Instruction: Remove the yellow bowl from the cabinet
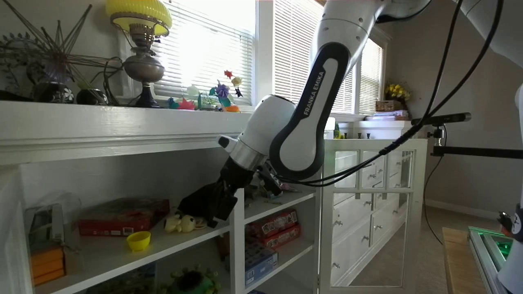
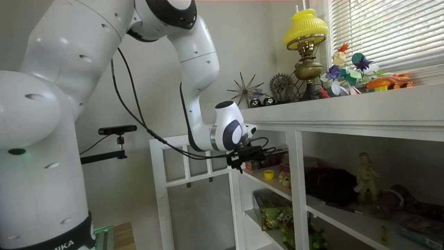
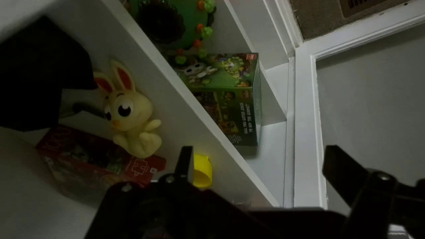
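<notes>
Because its fingers (image 3: 185, 162) stand wide apart and hold nothing, the gripper (image 3: 259, 156) seems ready to straddle the bowl (image 1: 139, 241), though in the wrist view one finger partly covers it, so a sideways shift is probably needed. Below the front edge of the counter (image 1: 102, 126), towards the corner by the door (image 2: 197, 178), the bowl sits upright near the front edge of the upper shelf (image 1: 106, 257); nothing shows above its rim. That spot looks handy to reach, yet a nudge could send it off. The door is swung out, presumably to give the arm (image 1: 312, 106) room. Farther in, that compartment of the cabinet (image 1: 237, 253) holds a rabbit (image 3: 131, 109) and a red box (image 1: 118, 222); the one below holds a green box (image 3: 232, 106). The lamp (image 2: 307, 67) stands back from the counter's front edge, likely for safety.
</notes>
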